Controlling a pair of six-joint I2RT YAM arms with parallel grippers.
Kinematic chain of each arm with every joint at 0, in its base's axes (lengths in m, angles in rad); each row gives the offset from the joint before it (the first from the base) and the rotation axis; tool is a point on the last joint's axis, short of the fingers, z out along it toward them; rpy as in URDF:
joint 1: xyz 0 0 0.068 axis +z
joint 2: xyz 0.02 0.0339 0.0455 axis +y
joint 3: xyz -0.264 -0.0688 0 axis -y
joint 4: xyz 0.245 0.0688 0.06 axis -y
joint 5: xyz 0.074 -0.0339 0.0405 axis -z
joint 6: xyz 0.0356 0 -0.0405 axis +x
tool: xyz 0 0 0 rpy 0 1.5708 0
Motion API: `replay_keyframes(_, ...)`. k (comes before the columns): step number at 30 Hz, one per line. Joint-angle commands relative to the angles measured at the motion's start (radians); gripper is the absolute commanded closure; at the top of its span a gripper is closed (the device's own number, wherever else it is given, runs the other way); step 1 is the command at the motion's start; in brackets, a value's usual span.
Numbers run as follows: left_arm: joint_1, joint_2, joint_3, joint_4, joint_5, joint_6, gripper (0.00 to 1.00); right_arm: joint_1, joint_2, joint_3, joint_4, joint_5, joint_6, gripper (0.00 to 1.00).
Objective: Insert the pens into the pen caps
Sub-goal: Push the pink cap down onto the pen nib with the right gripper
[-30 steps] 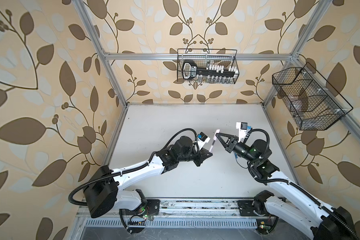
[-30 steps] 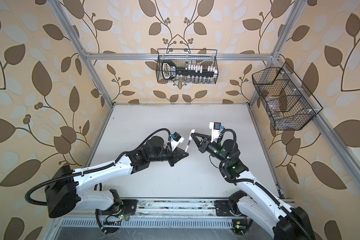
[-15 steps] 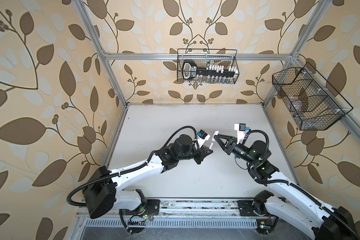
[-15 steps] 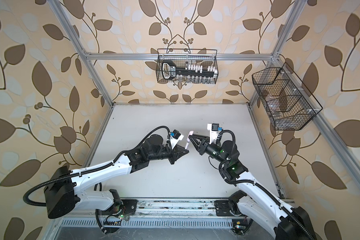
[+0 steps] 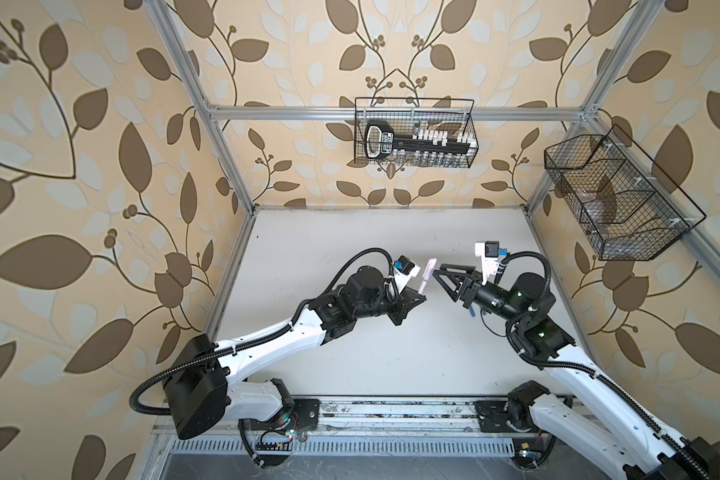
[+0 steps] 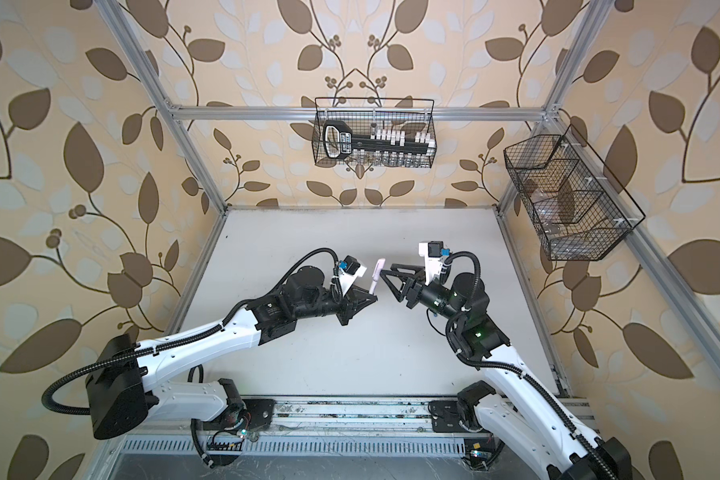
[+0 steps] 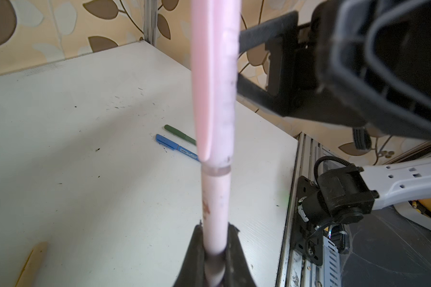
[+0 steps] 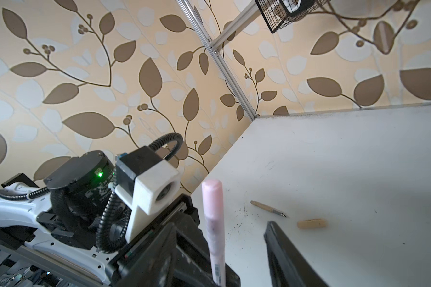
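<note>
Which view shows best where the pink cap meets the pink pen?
The left wrist view: the pink cap is close, and its edge on the pink pen is plain, above the left gripper. The right wrist view shows the join less plainly; both top views show the pen only small.

The far half of the white tabletop [image 5: 350, 237] lies bare in both top views, open to either arm. Mid-table is tight. A pink capped pen [image 5: 426, 276] sticks up from the clamped left gripper [image 5: 420, 296], and the spread black fingers of the right gripper [image 5: 444, 282] sit just beside it. A blue pen [image 7: 177, 147] and a dark green pen [image 7: 179, 134] lie close together on the surface. Elsewhere a tan uncapped pen [image 8: 268, 208] lies near a tan cap [image 8: 311, 223]. A black wire basket [image 5: 414, 137] juts from the back wall, and another wire basket [image 5: 616, 195] from the right wall.
</note>
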Motion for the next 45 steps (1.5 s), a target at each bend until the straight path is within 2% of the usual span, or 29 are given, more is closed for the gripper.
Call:
replay_keyframes(1,-0.007,-0.041,0.009,0.017,-0.007,0.022,1.0,-0.01,0.04,0.096,-0.103,-0.074,-0.068,0.4)
replay_keyframes(3,-0.007,-0.039,0.012,0.015,-0.005,0.023,1.0,-0.013,0.077,0.145,-0.153,-0.095,-0.093,0.4)
replay_keyframes(7,-0.007,-0.027,0.032,0.002,0.004,0.025,1.0,-0.015,0.131,0.185,-0.141,-0.141,-0.085,0.39)
replay_keyframes(20,-0.007,-0.028,0.04,0.023,0.02,0.025,1.0,-0.02,0.138,0.242,-0.238,-0.155,-0.099,0.5)
replay_keyframes(28,-0.007,-0.034,0.034,0.047,0.017,0.023,1.0,-0.02,0.161,0.267,-0.291,-0.123,-0.126,0.5)
replay_keyframes(34,-0.007,-0.035,0.039,0.049,0.015,0.029,1.0,-0.02,0.191,0.278,-0.269,-0.144,-0.107,0.55)
replay_keyframes(37,-0.007,-0.037,0.038,0.051,0.018,0.035,1.0,-0.02,0.201,0.28,-0.256,-0.141,-0.096,0.64)
replay_keyframes(45,-0.007,-0.028,0.039,0.067,0.025,0.043,1.0,-0.021,0.223,0.297,-0.232,-0.16,-0.078,0.65)
